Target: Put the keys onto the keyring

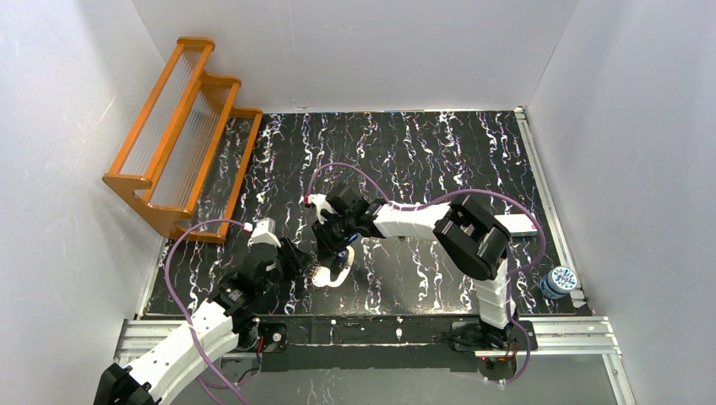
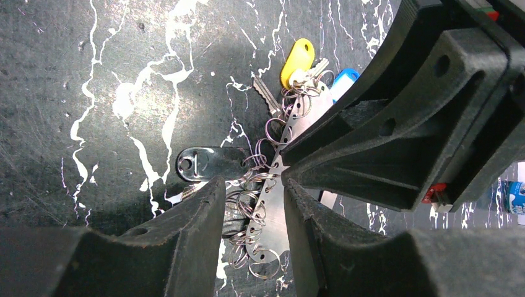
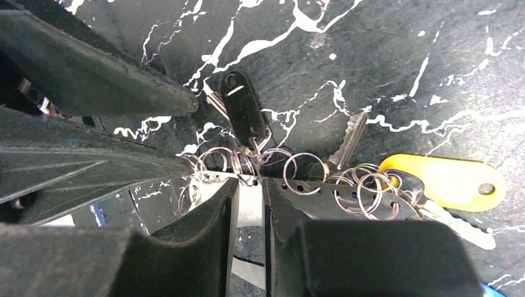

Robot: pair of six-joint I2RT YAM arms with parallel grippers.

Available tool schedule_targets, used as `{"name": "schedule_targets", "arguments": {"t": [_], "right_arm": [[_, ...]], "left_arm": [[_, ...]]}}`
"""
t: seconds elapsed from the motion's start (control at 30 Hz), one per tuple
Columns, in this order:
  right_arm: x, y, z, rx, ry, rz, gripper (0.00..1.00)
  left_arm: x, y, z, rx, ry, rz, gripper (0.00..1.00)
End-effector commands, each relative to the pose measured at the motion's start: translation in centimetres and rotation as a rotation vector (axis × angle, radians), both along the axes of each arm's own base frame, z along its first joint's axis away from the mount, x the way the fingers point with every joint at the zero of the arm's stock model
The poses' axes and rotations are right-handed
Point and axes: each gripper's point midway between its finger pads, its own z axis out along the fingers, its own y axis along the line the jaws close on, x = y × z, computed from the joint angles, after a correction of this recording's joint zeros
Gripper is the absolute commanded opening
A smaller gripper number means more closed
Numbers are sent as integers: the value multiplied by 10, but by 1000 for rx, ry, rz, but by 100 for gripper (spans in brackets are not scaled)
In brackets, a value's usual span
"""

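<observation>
The black marbled desk (image 1: 439, 152) carries everything. Both arms meet over its near part, a little left of centre. The right gripper (image 3: 251, 185) is nearly pressed together at the holed edge of the keyring (image 2: 270, 213). A bright strip of that plate shows in the slit, but the fingers do not pinch it. The left gripper (image 2: 252, 182) stands partly spread with the plate's end and a tangle of rings in its gap; whether it presses on them I cannot tell.

The keyring is a thin metal strip, likely stiff, light and slippery. A plain stretch away from the rings looks the surest hold.

The keys cluster along it: a yellow-headed key (image 2: 297, 54), a blue-headed key (image 2: 344, 80) and a black tag (image 2: 207, 163). The small split rings (image 3: 304, 173) look springy and apt to snag.
</observation>
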Motion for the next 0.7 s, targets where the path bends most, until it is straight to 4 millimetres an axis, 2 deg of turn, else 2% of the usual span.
{"name": "schedule_targets", "arguments": {"t": [0.0,0.67], "right_arm": [[-9,11,35,120,-50,75,30],[-4,-3,20,-34,26,-119,28]], "left_arm": [[-1,3,-3,11,5,9,38],[-2,3,-5,8,10,11,38]]}}
